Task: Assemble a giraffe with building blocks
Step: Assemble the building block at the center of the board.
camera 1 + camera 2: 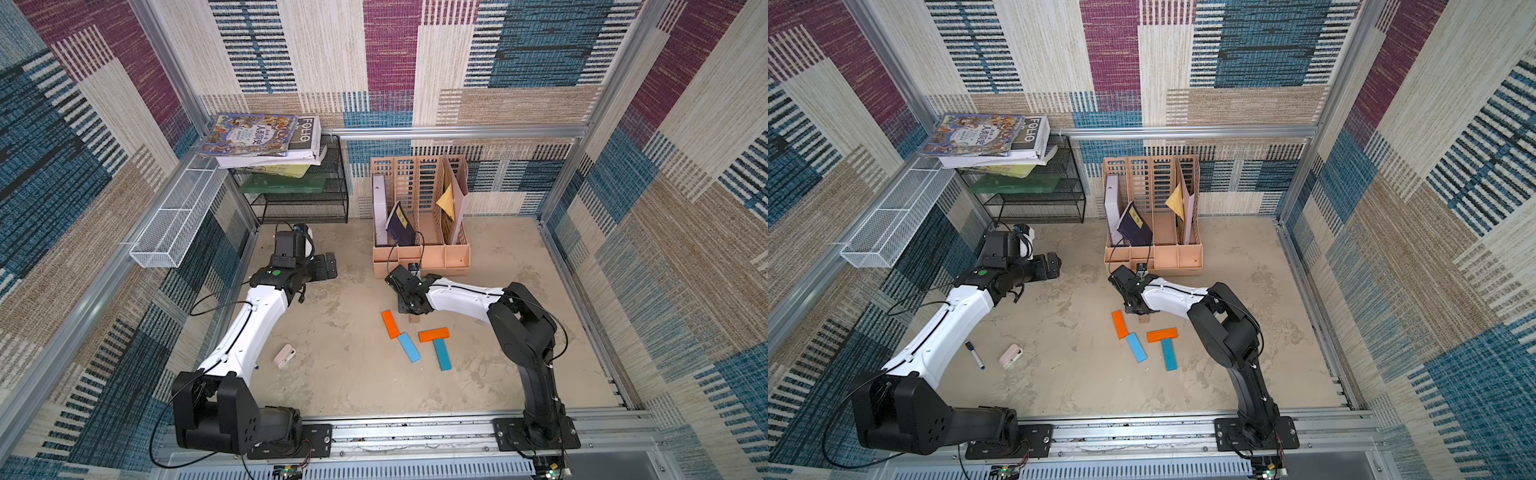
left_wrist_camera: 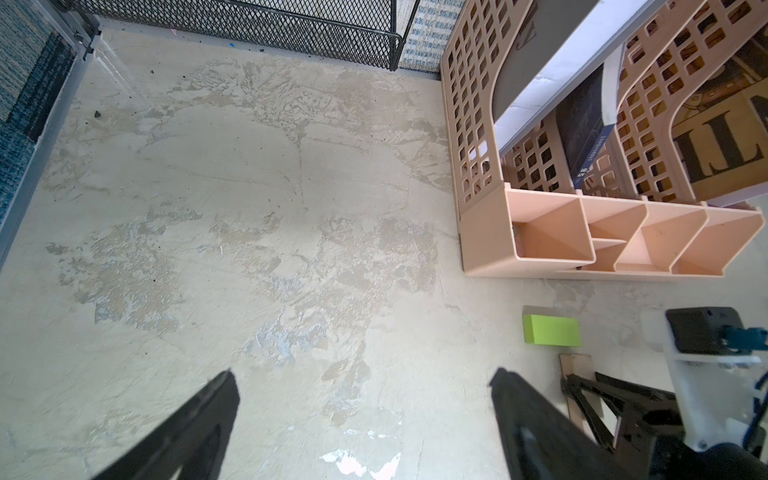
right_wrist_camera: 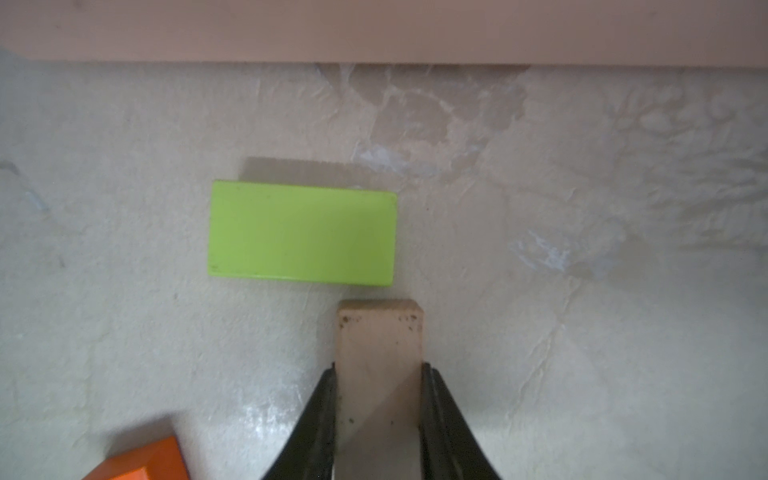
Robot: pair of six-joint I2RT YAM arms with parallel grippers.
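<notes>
My right gripper (image 3: 379, 374) is shut on the tan wood block (image 3: 379, 340), whose free end points at the lime-green block (image 3: 302, 232) lying flat just beyond it. In both top views the right gripper (image 1: 409, 305) covers most of the tan block (image 1: 414, 319); the lime-green block is hidden there. Just in front of it lie two orange blocks (image 1: 390, 323) (image 1: 434, 334) and two blue blocks (image 1: 409, 348) (image 1: 442, 354), flat on the table. My left gripper (image 1: 328, 266) hovers open and empty at the back left, over bare table (image 2: 361, 386).
A peach file organizer (image 1: 419, 257) stands just behind the right gripper. A black mesh rack (image 1: 303, 208) with books sits at the back left, with a white mesh basket (image 1: 174, 224) on the left wall. A pinkish case (image 1: 284, 356) and a marker (image 1: 974, 355) lie front left.
</notes>
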